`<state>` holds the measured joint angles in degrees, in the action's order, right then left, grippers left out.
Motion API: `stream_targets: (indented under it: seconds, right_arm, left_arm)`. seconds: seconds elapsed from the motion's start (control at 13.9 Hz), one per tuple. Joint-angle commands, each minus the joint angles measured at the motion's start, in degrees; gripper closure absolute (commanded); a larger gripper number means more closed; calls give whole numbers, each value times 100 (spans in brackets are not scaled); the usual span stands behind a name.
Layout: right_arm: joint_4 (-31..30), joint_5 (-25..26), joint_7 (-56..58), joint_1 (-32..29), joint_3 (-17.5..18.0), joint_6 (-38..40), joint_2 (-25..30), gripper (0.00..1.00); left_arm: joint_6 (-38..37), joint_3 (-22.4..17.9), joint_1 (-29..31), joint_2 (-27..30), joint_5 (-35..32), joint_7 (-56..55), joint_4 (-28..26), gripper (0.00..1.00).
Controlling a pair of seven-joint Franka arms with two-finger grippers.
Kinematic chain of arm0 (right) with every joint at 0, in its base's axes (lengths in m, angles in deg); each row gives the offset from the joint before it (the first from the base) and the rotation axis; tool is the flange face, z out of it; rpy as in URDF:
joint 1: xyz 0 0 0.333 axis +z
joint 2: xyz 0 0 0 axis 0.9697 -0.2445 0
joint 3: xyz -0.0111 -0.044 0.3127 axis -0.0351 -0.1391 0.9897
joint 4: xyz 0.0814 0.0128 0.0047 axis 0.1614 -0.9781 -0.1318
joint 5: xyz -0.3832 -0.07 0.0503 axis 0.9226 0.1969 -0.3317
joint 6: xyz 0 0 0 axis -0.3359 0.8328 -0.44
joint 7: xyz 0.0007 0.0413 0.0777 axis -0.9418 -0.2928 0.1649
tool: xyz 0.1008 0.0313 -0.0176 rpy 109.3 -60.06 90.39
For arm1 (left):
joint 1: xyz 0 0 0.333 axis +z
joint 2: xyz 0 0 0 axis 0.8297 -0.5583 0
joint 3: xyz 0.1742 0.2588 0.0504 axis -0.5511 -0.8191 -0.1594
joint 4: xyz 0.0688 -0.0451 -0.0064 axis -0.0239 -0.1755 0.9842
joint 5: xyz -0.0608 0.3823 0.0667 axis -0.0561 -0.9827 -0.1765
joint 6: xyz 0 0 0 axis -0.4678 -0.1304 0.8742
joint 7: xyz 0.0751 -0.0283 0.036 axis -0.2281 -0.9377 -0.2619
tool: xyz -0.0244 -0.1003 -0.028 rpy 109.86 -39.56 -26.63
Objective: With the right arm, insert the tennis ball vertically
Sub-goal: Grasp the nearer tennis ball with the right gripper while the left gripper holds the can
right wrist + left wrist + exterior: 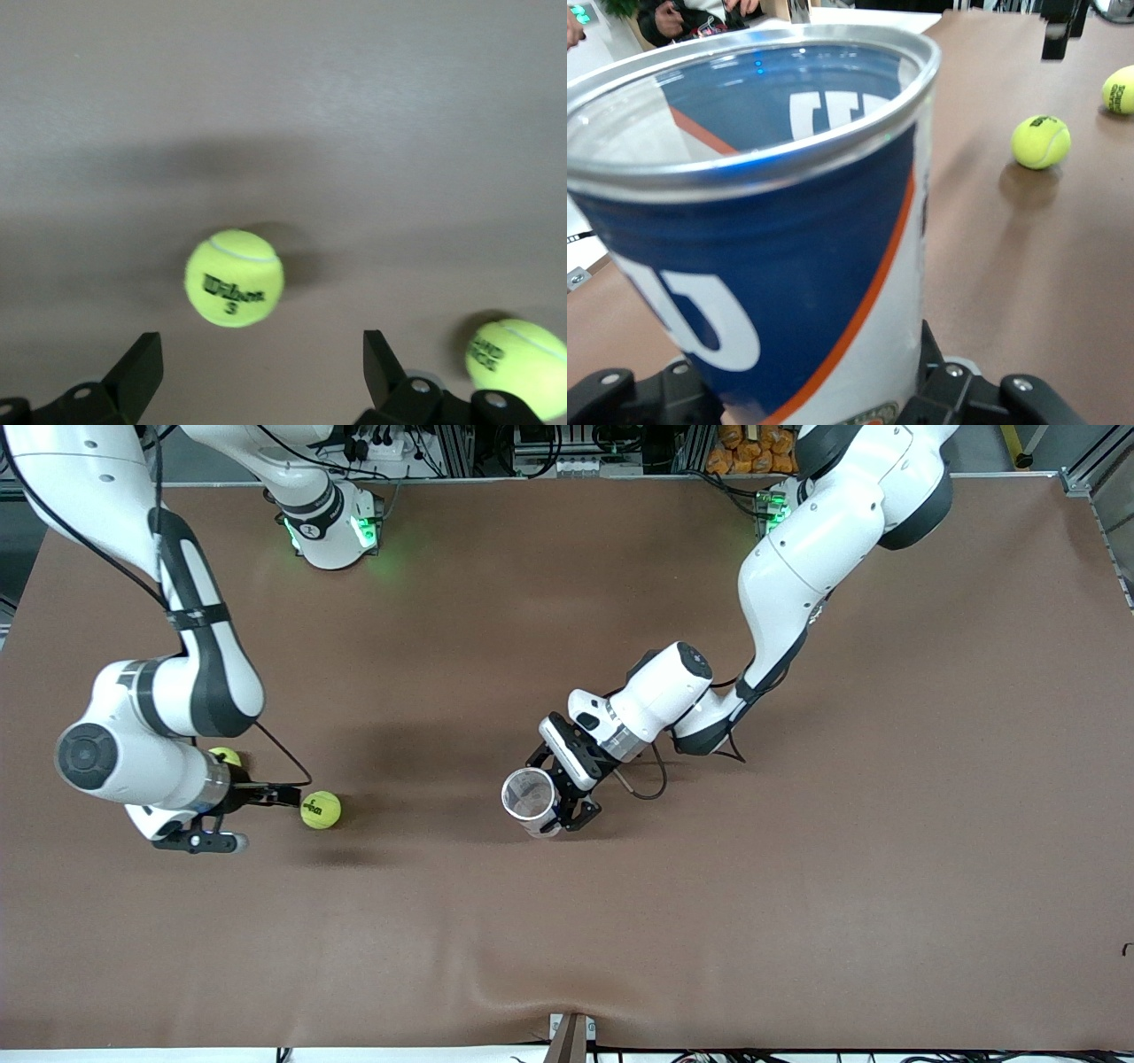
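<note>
A yellow tennis ball [321, 810] [234, 278] lies on the brown table toward the right arm's end. My right gripper [267, 818] [261, 372] hovers well above the table beside it, open and holding nothing, with the ball just ahead of its fingertips. A second tennis ball [225, 756] [518, 363] lies close by, partly hidden under the right arm. Over the middle of the table, my left gripper [558, 802] [806, 398] is shut on a clear ball can [530, 799] [788, 221] with a blue, white and orange label. The can's open metal-rimmed mouth is tilted up.
The brown table mat [797, 868] runs wide around both arms. The left wrist view shows both balls [1041, 142] [1119, 88] on the table past the can's rim. Clutter lines the edge by the arm bases [337, 531].
</note>
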<state>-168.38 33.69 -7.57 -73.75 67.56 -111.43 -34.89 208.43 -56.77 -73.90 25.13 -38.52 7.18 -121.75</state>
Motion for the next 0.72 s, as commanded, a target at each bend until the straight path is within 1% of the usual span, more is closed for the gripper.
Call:
stream_targets:
  seconds: [0.0,0.22,0.36,0.65]
  right_arm:
    - [-126,-84,-106,80,-16,-384,-175,0]
    - [-433,-84,-219,107,-16,-928,-289,0]
    - [-557,-75,-308,238,-24,-1290,-412,0]
    - [-557,-41,-685,431,-24,-1335,-535,0]
  left_arm:
    - [432,-28,-80,-170,27,42,134,24]
    - [574,-28,-71,-275,-88,50,134,24]
    - [644,-28,-71,-284,-123,50,125,24]
    - [644,-28,-115,-425,-158,50,152,24]
